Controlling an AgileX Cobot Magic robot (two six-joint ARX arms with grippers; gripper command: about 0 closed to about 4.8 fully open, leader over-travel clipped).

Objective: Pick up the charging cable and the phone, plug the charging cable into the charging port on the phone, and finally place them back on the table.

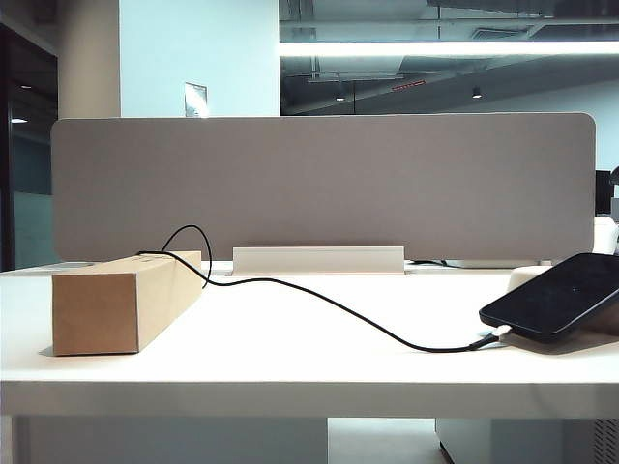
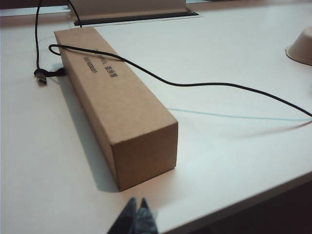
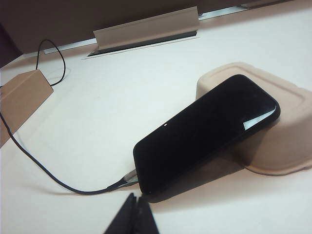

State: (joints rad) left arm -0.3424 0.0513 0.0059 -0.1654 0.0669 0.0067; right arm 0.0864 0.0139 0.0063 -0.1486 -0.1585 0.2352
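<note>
Phone (image 3: 204, 134) leaned tilted on upturned beige tray (image 3: 282, 141), lower edge on table (image 1: 290, 338), at 3 o'clock in exterior view. Charging cable (image 1: 338, 309) plugged into phone's lower end, ran across table, draped over cardboard box (image 2: 117, 105) at 9 o'clock. Left gripper (image 2: 136, 214) clenched, empty, just before box end. Right gripper (image 3: 135, 212) clenched, empty, near phone's plugged end.
</note>
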